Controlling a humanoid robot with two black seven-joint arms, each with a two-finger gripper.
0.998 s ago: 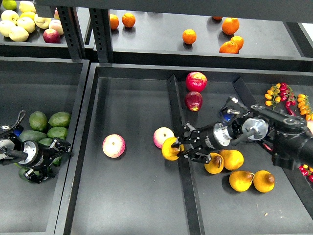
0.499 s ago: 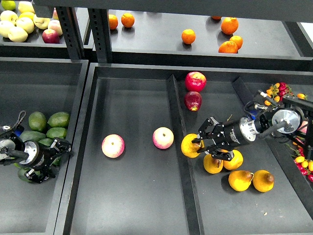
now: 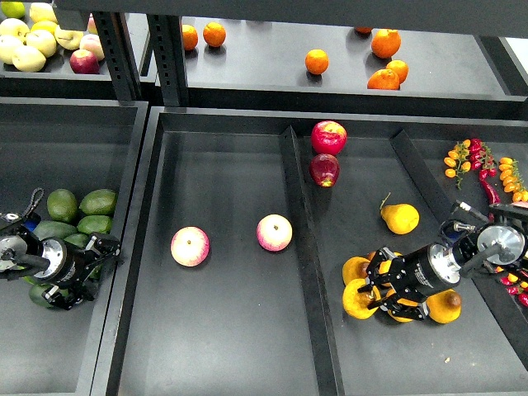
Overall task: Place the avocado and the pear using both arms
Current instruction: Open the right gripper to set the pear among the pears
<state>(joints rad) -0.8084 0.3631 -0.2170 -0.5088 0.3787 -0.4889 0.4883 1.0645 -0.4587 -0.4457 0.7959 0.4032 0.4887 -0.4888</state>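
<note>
Both grippers low (over fruit)

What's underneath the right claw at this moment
Yellow pears are clustered under and around the right claw. Its body covers part of them, so their count and any grip are unclear.

Bright, even overhead light; sharp focus.

Hidden or cut off:
- left gripper: dark, over the avocados; finger gap unreadable.
- pears: partly covered by right gripper.
- chilies: cut by right edge.
</note>
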